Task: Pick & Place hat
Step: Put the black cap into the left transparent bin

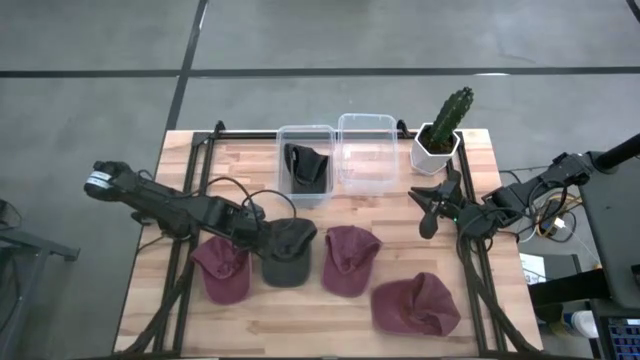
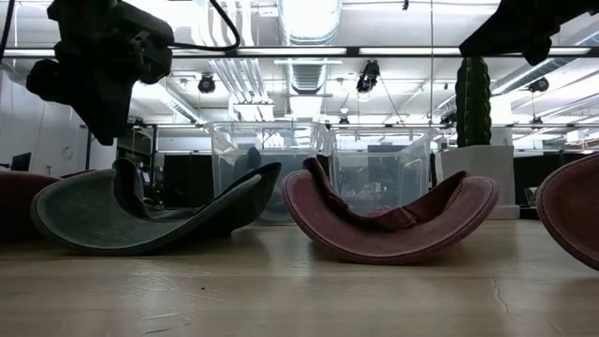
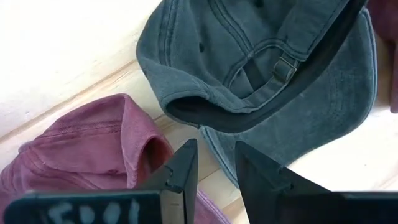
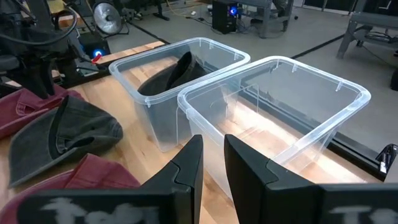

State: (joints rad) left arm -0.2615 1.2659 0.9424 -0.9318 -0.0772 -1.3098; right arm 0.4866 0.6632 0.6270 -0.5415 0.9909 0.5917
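A dark grey hat (image 1: 288, 252) lies on the wooden table (image 1: 300, 330), its back strap and buckle (image 3: 283, 67) showing on top. My left gripper (image 3: 216, 171) hangs open just above its left edge and touches nothing. A maroon hat (image 3: 81, 149) lies right beside the grey one. In the low view the left gripper (image 2: 101, 131) stands clear above the grey hat (image 2: 140, 220). My right gripper (image 1: 430, 208) waits at the right, its fingers a little apart, facing the bins with nothing between its fingers (image 4: 213, 162).
Two clear bins stand at the back: the left bin (image 1: 305, 140) holds a dark hat (image 1: 306, 165), the right bin (image 1: 365, 125) holds nothing. A potted cactus (image 1: 445, 125) stands at the back right. Two more maroon hats (image 1: 350, 260) (image 1: 415, 305) lie to the right.
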